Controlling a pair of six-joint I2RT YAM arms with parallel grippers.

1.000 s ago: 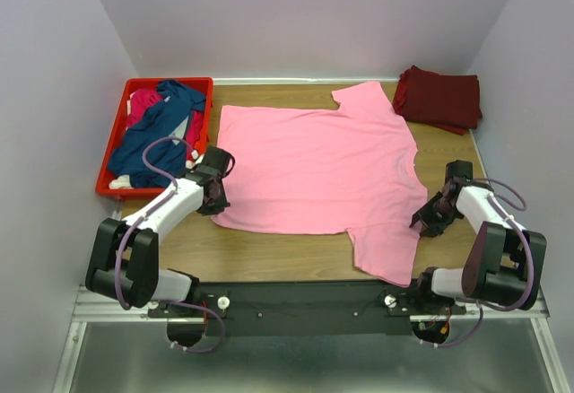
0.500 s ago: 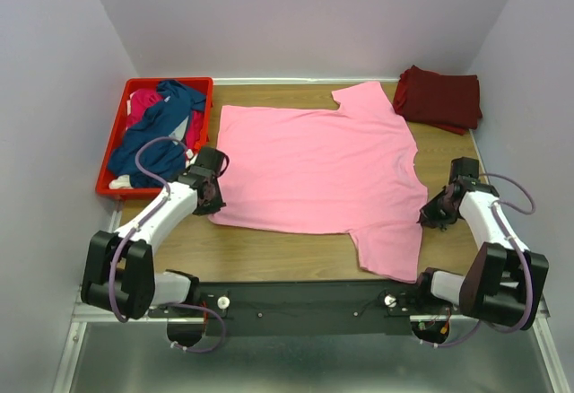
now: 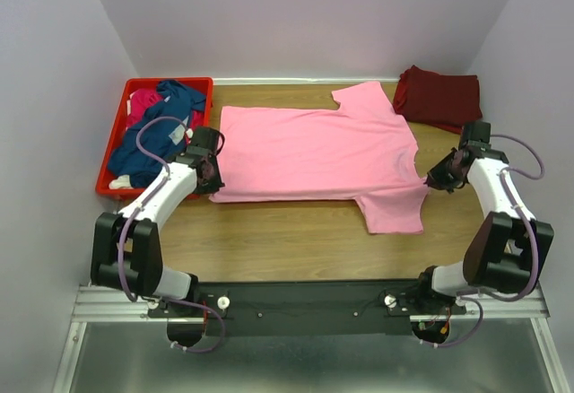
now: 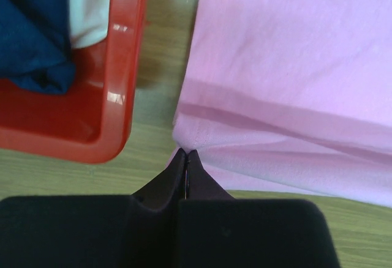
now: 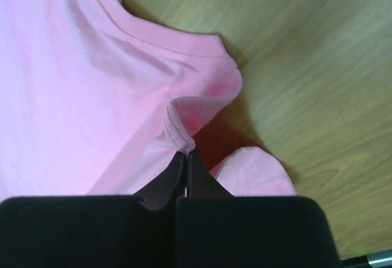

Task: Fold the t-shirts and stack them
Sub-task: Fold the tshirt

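Observation:
A light pink t-shirt lies spread on the wooden table, its near half lifted and doubled back. My left gripper is shut on its left hem corner, seen in the left wrist view as pinched pink cloth. My right gripper is shut on the shirt's right edge below the collar, with a bunched seam between the tips in the right wrist view. A folded dark maroon t-shirt lies at the back right. Navy blue and magenta t-shirts lie in the red crate.
The red plastic crate stands at the left edge, close to my left gripper; its rim shows in the left wrist view. Bare wood stretches in front of the pink shirt. Grey walls close in both sides.
Both grippers have moved away from the arms' bases, carrying the pink shirt's near edge with them. The near sleeve still hangs out in front of the shirt.

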